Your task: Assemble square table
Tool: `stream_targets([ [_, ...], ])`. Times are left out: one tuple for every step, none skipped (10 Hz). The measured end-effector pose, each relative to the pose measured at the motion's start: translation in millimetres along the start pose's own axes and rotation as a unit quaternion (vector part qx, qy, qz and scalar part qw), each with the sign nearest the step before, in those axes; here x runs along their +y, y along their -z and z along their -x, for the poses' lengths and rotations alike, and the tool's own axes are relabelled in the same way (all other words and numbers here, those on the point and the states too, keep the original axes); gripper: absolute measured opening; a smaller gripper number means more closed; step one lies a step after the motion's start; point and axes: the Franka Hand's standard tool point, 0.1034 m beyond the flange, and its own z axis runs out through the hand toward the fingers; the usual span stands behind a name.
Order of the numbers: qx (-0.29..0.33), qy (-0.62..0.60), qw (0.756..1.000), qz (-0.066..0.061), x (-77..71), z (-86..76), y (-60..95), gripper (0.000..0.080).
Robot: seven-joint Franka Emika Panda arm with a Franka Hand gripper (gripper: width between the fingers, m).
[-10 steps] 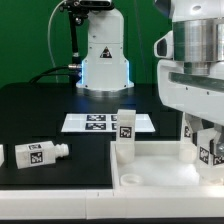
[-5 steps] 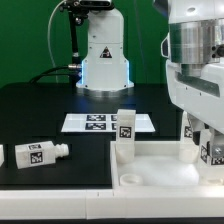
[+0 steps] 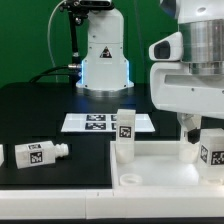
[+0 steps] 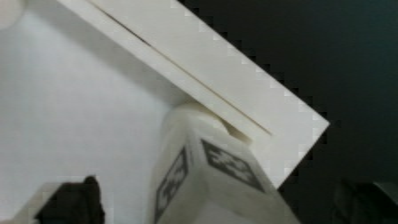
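grip state: my hand (image 3: 199, 130) hangs just above the right leg (image 3: 211, 155). it is released and grasps nothing.
wrist check: one dark finger (image 4: 71, 203) stands off the right leg (image 4: 205, 175), with bare white slab (image 4: 89, 90) showing between them. i cannot make out the other finger against the dark background.
table top: the slab (image 3: 160, 172) lies flat on the black counter (image 3: 40, 110) at the near edge of the exterior view, raised rim up. it runs out of frame on the exterior view's right.
upright legs: the right leg stands upright at the slab's near corner on the exterior view's right, its tag facing the camera. the left leg (image 3: 124, 135) stands upright at the far corner on the exterior view's left. i cannot tell how deep either one sits.
corner hole: a round corner hole (image 3: 130, 180) shows in the slab's near corner, in front of the left leg.
loose legs: a lying leg (image 3: 36, 153) rests on its side on the counter, well apart from the slab on the exterior view's left. a white piece (image 3: 2, 155) is cut off by that edge.
behind: the marker board (image 3: 100, 122) lies flat beyond the slab, in front of the robot base (image 3: 103, 55).
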Motion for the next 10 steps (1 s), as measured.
stream_targets([
  [0.0, 0.042, 0.999, 0.0, 0.3, -0.4, -0.1, 0.0649],
  [0.0, 0.081, 0.997, 0.001, 1.1, -1.0, -0.6, 0.0649],
  [0.0, 0.181, 0.983, 0.004, 3.8, -6.5, -3.7, 0.0649],
  [-0.004, 0.256, 0.967, 0.004, 4.0, -17.3, -7.0, 0.0649],
  [-0.005, 0.292, 0.956, 0.006, 2.7, -18.8, -9.6, 0.0649],
  [-0.004, 0.302, 0.953, 0.005, 2.5, -18.6, -9.6, 0.0649],
  [-0.004, 0.288, 0.958, 0.005, 2.6, -18.7, -9.8, 0.0526],
  [-0.004, 0.288, 0.958, 0.005, 2.7, -18.8, -9.8, 0.0386],
  [-0.004, 0.287, 0.958, 0.005, 2.6, -18.9, -9.8, 0.0277],
  [-0.004, 0.245, 0.969, 0.005, 2.5, -18.6, -10.0, 0.0277],
])
